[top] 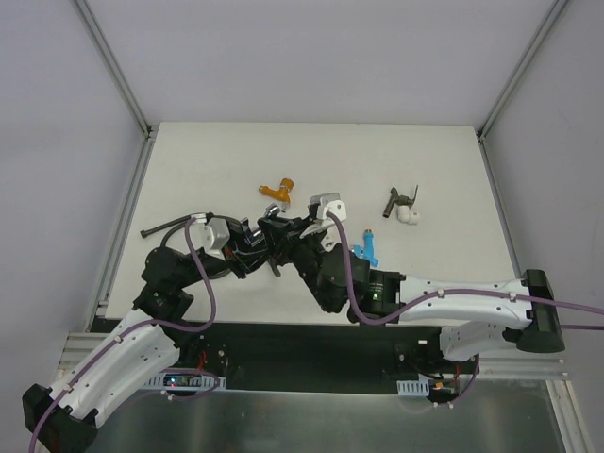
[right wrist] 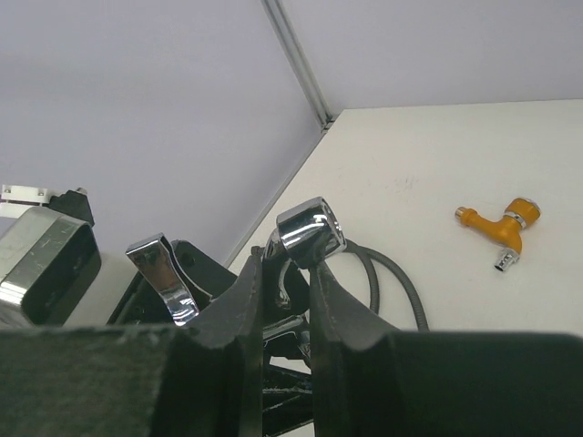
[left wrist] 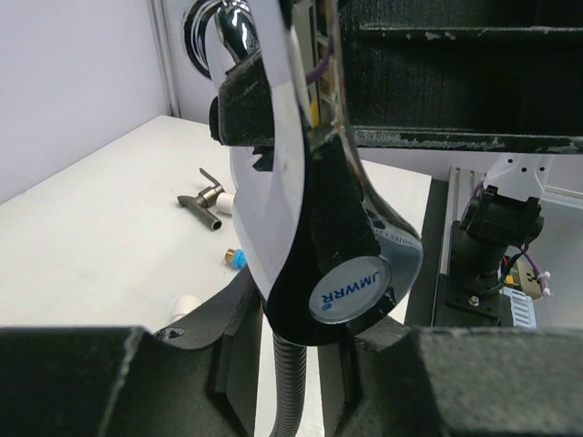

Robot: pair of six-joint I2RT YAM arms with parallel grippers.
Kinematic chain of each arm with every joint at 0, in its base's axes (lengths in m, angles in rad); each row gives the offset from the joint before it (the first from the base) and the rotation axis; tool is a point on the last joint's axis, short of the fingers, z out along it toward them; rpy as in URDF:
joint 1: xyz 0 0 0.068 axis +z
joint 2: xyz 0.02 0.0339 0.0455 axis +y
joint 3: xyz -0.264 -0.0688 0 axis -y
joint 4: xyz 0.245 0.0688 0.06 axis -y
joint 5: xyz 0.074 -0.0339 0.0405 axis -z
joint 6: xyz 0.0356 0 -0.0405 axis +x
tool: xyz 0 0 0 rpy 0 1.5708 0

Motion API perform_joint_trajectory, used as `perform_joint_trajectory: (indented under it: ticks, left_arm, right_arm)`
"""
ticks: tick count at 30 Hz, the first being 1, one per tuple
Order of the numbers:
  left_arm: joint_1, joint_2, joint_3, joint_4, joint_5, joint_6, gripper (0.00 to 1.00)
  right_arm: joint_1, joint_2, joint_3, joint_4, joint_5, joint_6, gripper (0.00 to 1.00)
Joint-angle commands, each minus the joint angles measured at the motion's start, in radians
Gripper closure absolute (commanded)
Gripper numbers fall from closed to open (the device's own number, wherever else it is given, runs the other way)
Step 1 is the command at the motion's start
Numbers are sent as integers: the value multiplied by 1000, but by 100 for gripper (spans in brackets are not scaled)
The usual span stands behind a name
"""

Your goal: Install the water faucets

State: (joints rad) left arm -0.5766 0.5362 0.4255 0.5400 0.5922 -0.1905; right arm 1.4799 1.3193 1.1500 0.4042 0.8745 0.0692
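The shiny chrome faucet (left wrist: 273, 182) hangs between both grippers above the table's middle. My left gripper (left wrist: 301, 350) is shut on its lower body, beside the round JMWRR cap (left wrist: 351, 289), and the dark flexible hose (left wrist: 291, 382) hangs down between the fingers. My right gripper (right wrist: 287, 273) is shut on the faucet's chrome end (right wrist: 310, 232); its lever (right wrist: 164, 278) sticks out to the left. The orange-brass faucet (top: 277, 192), the blue faucet (top: 370, 247) and the dark grey-brown faucet (top: 400, 200) lie loose on the table.
A white elbow fitting (top: 411, 217) lies against the grey-brown faucet, and another (left wrist: 187, 305) shows in the left wrist view. The hose (top: 170, 225) trails left across the table. Metal frame posts (top: 118, 75) and walls bound the table (top: 444, 170).
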Motion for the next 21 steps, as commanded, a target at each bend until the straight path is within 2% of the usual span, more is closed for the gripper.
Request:
perform_joint_trajectory:
  ticks: [1,3,12,18,21]
  left_arm:
    - [4,-35,36,196,-100,7,100]
    - [4,-39,29,215,-109,-4,100]
    - [6,-39,4,297,-124,-90,100]
    - [9,-28,12,340,-137,-98,100]
    - [9,2,67,344,-109,-78,100]
  right_arm:
    - [13,28,-35,-70,138,-63,98]
    - [16,23,-94,46,98,-63,98]
    - [19,28,-199,303,-3,-167,98]
    - [20,24,-184,308,-28,-186,98]
    - [20,29,-133,254,-19,-224,98]
